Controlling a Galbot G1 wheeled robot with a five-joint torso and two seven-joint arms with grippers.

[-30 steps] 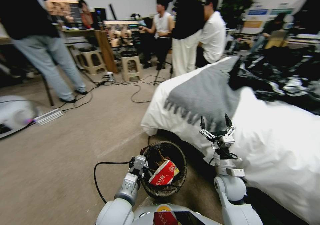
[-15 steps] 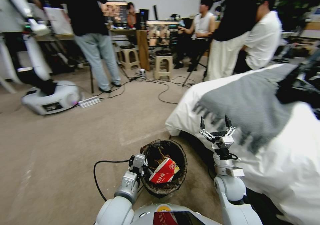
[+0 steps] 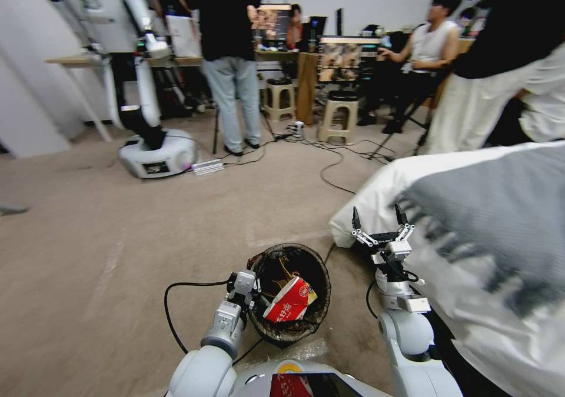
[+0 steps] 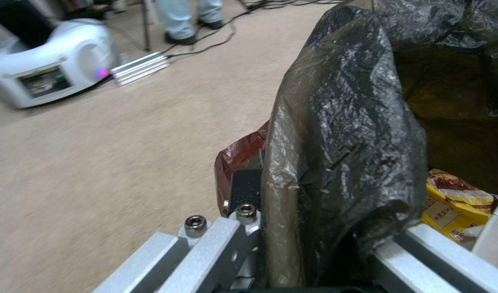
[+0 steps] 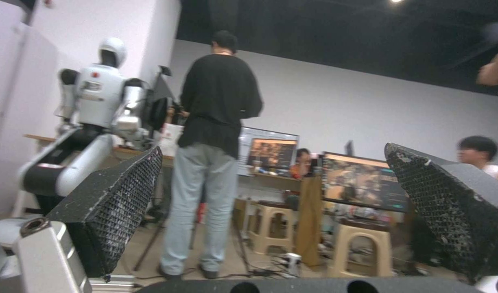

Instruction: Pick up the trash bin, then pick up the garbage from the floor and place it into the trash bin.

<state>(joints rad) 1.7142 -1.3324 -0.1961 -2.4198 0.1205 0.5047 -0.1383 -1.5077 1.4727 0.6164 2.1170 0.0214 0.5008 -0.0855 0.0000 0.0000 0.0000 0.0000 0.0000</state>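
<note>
The left gripper has its fingers clamped on the rim of the trash bin, one finger outside and one inside the black bag liner. The bin hangs low before the robot's chest, holding a red-and-white paper cup and a yellow snack wrapper. The right gripper points upward beside the white bed, fingers spread apart and empty.

cup in trash bin, bed to its right
</note>
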